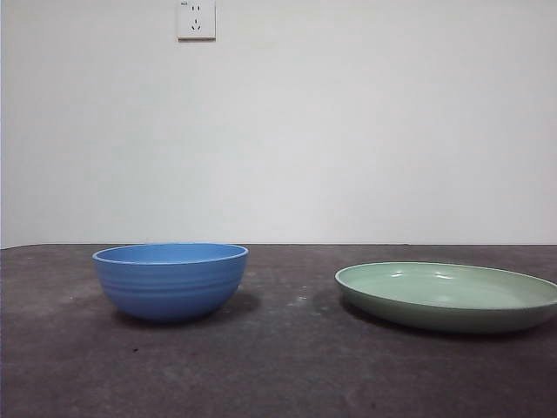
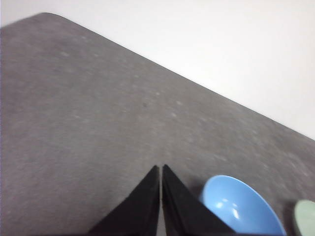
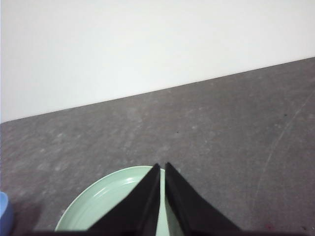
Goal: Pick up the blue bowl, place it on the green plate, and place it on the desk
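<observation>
The blue bowl (image 1: 171, 279) stands upright on the desk (image 1: 278, 366) at the left of the front view. The green plate (image 1: 447, 295) lies on the desk to its right, apart from the bowl and with nothing on it. Neither arm shows in the front view. My left gripper (image 2: 161, 168) is shut and hangs above the desk, with the blue bowl (image 2: 241, 206) beside its jaws and a sliver of the green plate (image 2: 306, 217) further off. My right gripper (image 3: 162, 166) is shut above the green plate (image 3: 106, 204); the blue bowl (image 3: 5, 212) peeks in at the frame's edge.
A white wall (image 1: 348, 131) with a power socket (image 1: 196, 19) rises behind the desk's far edge. The desk (image 2: 88, 128) spreads bare around both dishes, and its rounded corner (image 2: 47, 15) shows in the left wrist view.
</observation>
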